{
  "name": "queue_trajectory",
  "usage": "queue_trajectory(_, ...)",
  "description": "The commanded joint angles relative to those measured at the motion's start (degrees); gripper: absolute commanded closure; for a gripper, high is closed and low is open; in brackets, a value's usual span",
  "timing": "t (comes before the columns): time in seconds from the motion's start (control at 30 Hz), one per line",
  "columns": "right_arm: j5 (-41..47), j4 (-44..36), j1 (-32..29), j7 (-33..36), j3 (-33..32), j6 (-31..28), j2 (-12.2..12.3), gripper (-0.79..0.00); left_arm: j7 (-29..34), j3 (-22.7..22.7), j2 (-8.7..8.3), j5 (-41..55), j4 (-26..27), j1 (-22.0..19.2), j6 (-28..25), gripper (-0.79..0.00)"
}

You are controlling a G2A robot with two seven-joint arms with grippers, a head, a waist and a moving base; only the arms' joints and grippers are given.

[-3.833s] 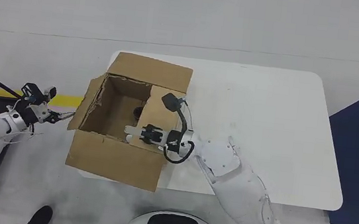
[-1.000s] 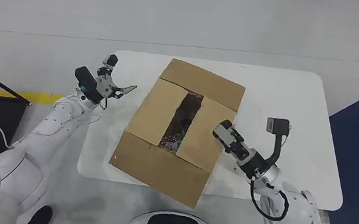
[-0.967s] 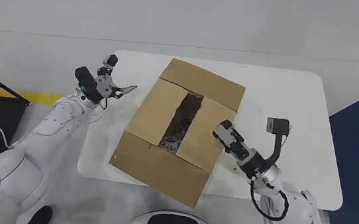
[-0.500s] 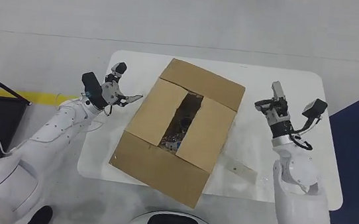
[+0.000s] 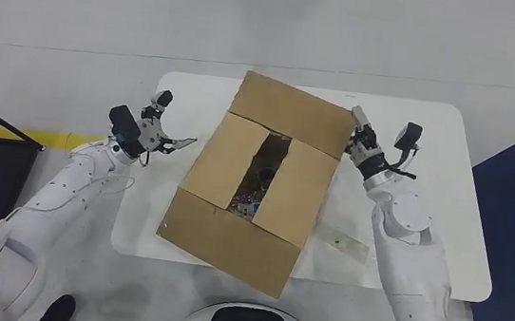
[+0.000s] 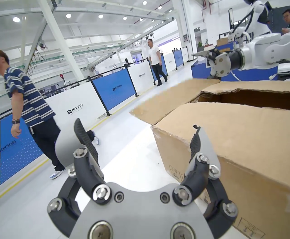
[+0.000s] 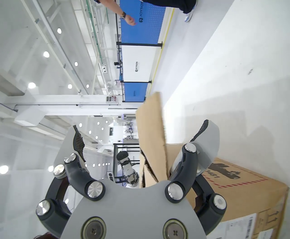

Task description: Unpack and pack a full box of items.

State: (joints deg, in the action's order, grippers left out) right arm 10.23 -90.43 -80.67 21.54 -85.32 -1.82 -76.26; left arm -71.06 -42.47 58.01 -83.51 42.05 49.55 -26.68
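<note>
The left gripper (image 5: pixel 172 138) hovers just beside the left edge of the cardboard box (image 5: pixel 229 157), its fingers spread wide and holding nothing. The box sits slanted on the white table (image 5: pixel 460 231). Its two top flaps are folded down, and items (image 5: pixel 257 181) show in the gap between them. At the box's far right corner, the right gripper (image 5: pixel 354 131) is also wide open, with the edge of a raised flap (image 7: pixel 151 126) standing between its fingers.
</note>
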Motion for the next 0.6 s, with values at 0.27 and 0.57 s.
queue_trajectory(0.27, 8.3, -5.55, -4.59, 18.98, -2.22, -3.74, 1.22, -0.785, 0.95, -3.69, -0.68, 2.2, 0.2, 1.15, -1.18, -0.785)
queue_trajectory(0.57, 2.89, -9.92, -7.59, 23.87, -4.61, -3.29, 2.65, -0.785, 1.93, -5.65, -0.81, 1.91, -2.2, 1.44, -0.52, -0.785)
